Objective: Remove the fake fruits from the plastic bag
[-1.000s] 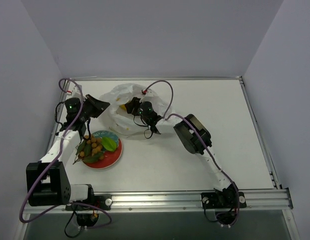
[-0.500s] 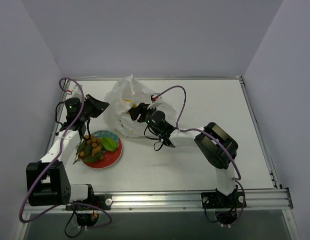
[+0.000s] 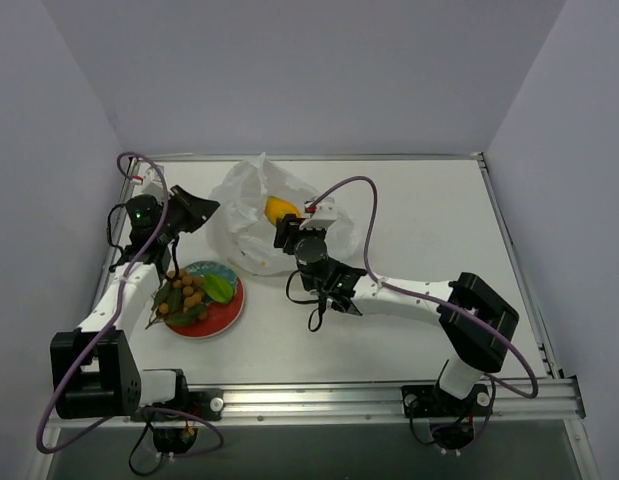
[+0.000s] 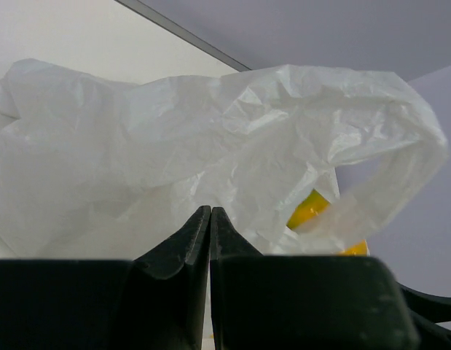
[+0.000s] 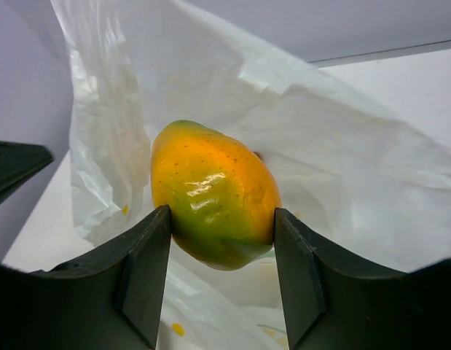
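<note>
Arms close on the bag (image 3: 239, 200) from two sides in the overhead view. The left one runs up the left edge of the table (image 3: 419, 220), with the left gripper (image 3: 211, 208) at the bag's left side. The right one stretches low from the near right corner, elbow out to the right. The right gripper (image 3: 281, 216) is clamped on the yellow-orange fruit (image 3: 280, 207) over the bag's open top. Just near of the bag, the plate (image 3: 204, 331) holds the bunch of brown balls (image 3: 189, 293) and the green fruit (image 3: 218, 288). A second ago the right arm was folded, its gripper down in the bag's mouth; now the fruit is up in plain sight. The left arm has not moved.

Left wrist view: the jaws are pressed together, tips just short of the crinkled bag (image 4: 174, 138). The fruit (image 4: 310, 208) shows yellow inside the handle loop on the right.

Right wrist view: both fingers (image 5: 145, 270) squeeze the fruit (image 5: 214, 193) by its sides, with the bag (image 5: 342, 168) behind and below it.
</note>
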`<state>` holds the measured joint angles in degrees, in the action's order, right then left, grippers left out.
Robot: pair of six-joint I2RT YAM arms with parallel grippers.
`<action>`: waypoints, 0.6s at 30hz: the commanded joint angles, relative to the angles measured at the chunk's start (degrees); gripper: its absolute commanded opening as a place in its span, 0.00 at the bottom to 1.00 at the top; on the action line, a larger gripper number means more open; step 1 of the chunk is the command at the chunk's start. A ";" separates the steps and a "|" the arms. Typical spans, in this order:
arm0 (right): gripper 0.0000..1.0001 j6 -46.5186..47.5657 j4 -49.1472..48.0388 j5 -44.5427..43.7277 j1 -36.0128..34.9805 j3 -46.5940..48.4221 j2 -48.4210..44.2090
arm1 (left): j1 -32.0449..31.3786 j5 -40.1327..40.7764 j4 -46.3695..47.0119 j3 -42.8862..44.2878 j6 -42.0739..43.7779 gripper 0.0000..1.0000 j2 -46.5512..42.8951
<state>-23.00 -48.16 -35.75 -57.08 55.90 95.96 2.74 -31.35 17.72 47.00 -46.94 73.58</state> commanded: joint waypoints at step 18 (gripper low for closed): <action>0.12 3.41 11.17 -4.44 -19.03 -11.86 -24.87 | -0.99 2.44 -8.13 6.52 7.83 0.02 -19.61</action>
<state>-17.65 -35.79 -43.11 -74.48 45.36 70.74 2.22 -28.88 11.44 49.69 -39.62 55.48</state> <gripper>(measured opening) 0.481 0.027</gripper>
